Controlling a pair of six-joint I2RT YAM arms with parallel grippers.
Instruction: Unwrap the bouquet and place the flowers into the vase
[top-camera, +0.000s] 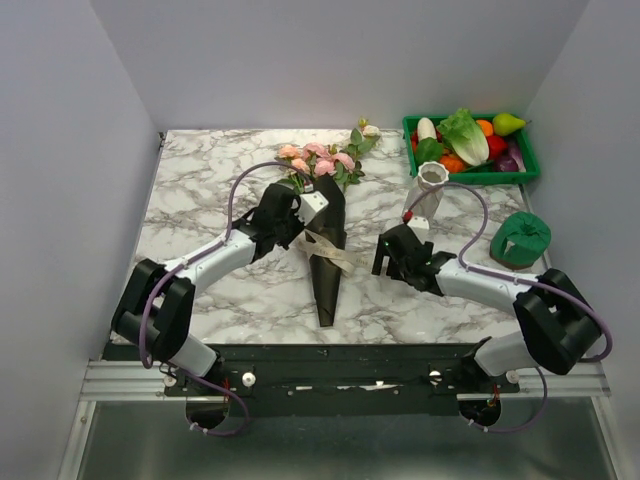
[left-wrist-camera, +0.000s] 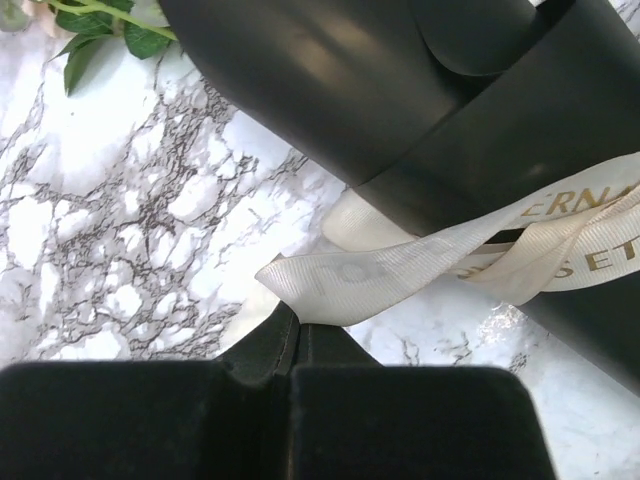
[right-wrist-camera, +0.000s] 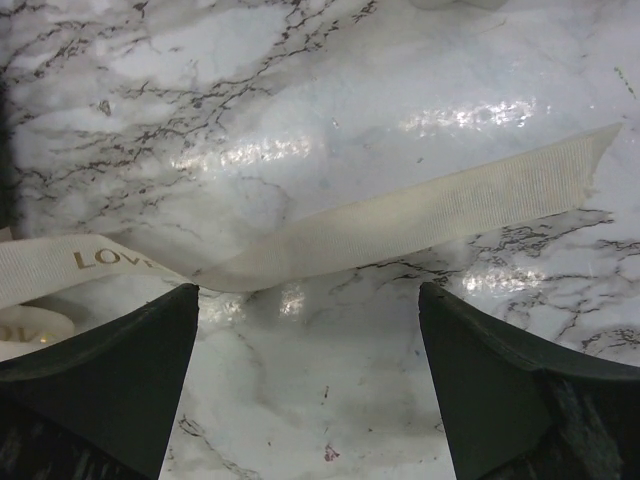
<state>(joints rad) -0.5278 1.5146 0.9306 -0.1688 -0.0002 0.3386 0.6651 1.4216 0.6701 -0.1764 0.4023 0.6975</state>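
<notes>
Marble table (top-camera: 200, 180): bouquet (top-camera: 328, 255) with tip nearward, blooms (top-camera: 318, 162) far; left tool (left-wrist-camera: 298, 338) pressed together, right tool (right-wrist-camera: 308, 292) spread.

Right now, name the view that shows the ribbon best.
Left wrist: the ribbon is close up, looped across the black wrapper, lettering visible. Right wrist shows a tail flat on the marble. Top view shows it small, its right end hidden by the right tool.

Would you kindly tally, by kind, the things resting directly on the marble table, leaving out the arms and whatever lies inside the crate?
Wrapped bouquet: 1
White vase: 1
Green crate: 1
Dark green crinkled round object: 1
Total: 4
</notes>
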